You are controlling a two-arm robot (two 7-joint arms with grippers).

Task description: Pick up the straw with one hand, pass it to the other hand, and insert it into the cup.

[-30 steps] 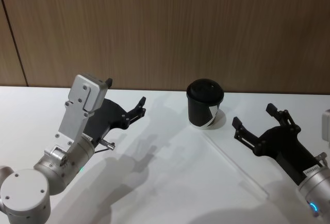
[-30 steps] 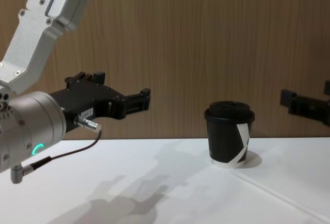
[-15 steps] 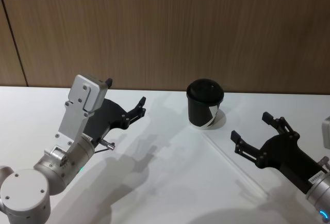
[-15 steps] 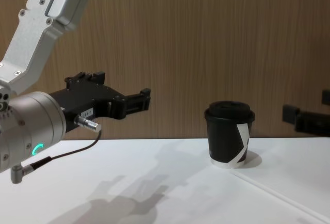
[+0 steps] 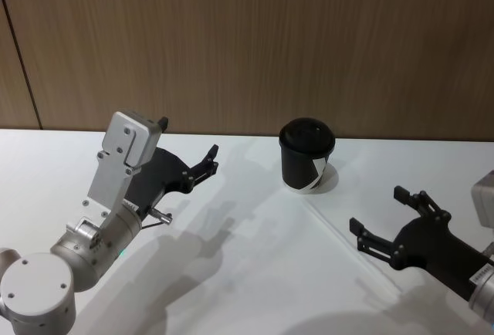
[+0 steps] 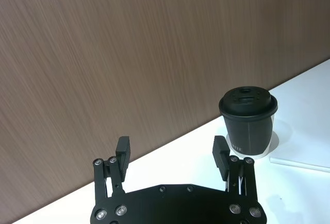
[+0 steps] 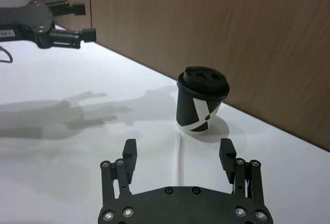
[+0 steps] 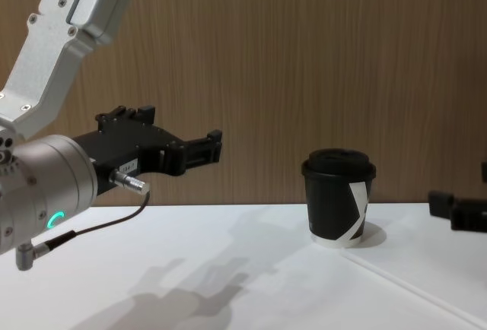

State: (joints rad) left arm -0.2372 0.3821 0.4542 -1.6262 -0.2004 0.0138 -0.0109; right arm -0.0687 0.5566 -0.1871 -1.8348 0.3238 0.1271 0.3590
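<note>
Left arm: the silver-grey arm (image 8: 46, 185) is reaching in from the robot's left, its green ring light (image 8: 52, 220) glowing and a cable (image 8: 99, 227) looping beneath it.
Left gripper: the left gripper (image 5: 210, 160) is hanging well above the table, held about level and pointing toward the wall, well apart from the cup. Its flat fingers (image 6: 124, 150) are standing wide apart with nothing between them.
Right gripper: the all-black right gripper (image 5: 378, 210) is hovering low over the table on the robot's right, aiming at the cup but staying clear of it. Its blocky fingers (image 7: 129, 154) are spread wide and gripping nothing.
Straw: the straw (image 7: 180, 154) is lying flat on the table, running from just beside the cup's base toward the robot's right. In the right wrist view it is showing between the two spread fingers, down on the surface.
Cup: the cup (image 5: 306, 153) is standing upright near the wall with its domed lid on.
Surface: the white table (image 5: 247, 273) is carrying soft grey shadows of both arms.
Room: a brown wood-grain wall (image 5: 231, 42) is rising directly behind the table.
</note>
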